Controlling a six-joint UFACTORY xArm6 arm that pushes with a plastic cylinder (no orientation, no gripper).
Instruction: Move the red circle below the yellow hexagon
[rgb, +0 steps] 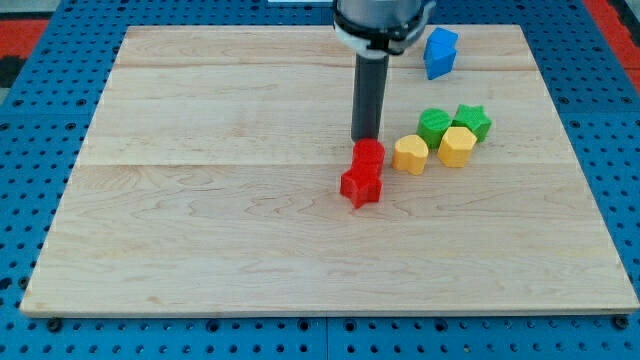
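My tip sits just above the red circle and seems to touch its upper edge. A second red block, star-like in shape, lies against the circle's lower side. The yellow hexagon is to the right, level with the red circle. Another yellow block, possibly a heart, lies between the red circle and the hexagon, close to both.
Two green blocks, one rounded and one star-like, sit just above the yellow blocks. A blue block lies near the top edge of the wooden board. The arm's body hangs over the top centre.
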